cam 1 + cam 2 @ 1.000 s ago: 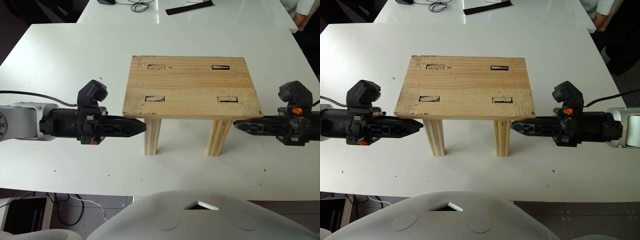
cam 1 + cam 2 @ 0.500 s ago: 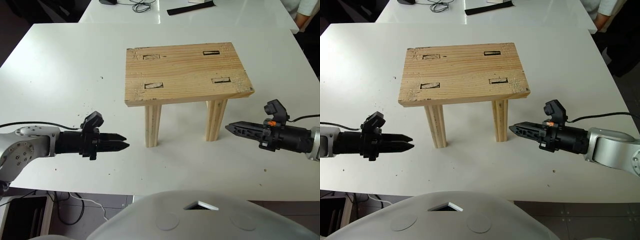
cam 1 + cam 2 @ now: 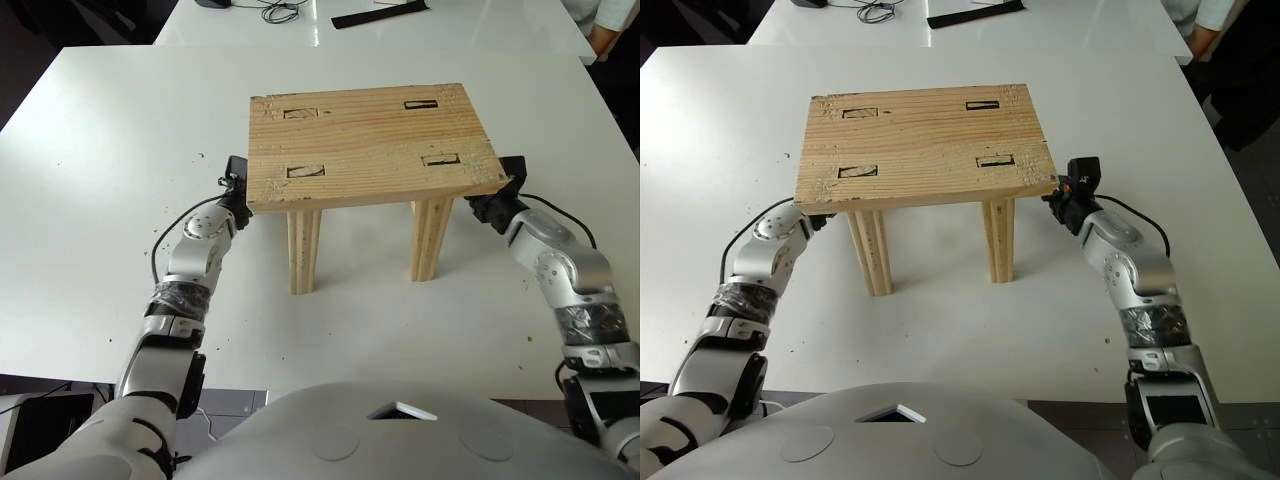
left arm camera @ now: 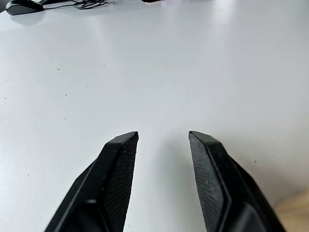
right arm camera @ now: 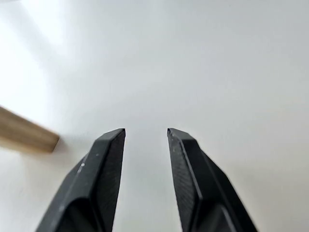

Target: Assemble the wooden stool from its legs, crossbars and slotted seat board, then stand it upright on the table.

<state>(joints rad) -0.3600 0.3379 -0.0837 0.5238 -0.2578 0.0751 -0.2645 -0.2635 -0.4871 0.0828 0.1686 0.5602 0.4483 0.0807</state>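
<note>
The wooden stool (image 3: 370, 145) stands upright in the middle of the white table (image 3: 120, 130). Its slotted seat board is on top, and two front legs (image 3: 305, 250) show under it. My left gripper (image 3: 236, 178) is just off the seat's left front corner, pointing away from me. In the left wrist view it (image 4: 163, 135) is open over bare tabletop, with a wood corner (image 4: 295, 212) at the edge. My right gripper (image 3: 1078, 178) is beside the seat's right front corner. In the right wrist view it (image 5: 146, 130) is open and empty, with the end of a wooden piece (image 5: 26, 134) off to one side.
Behind this table stands a second white table with a black strap (image 3: 380, 14), cables (image 3: 280, 10) and a mouse (image 3: 212, 4). Bare tabletop lies on both sides of the stool and in front of it.
Both arms have swung from higher up, fingers pointing inward at the legs, to the seat's two front corners, pointing away. The stool has stayed put since half a second ago.
</note>
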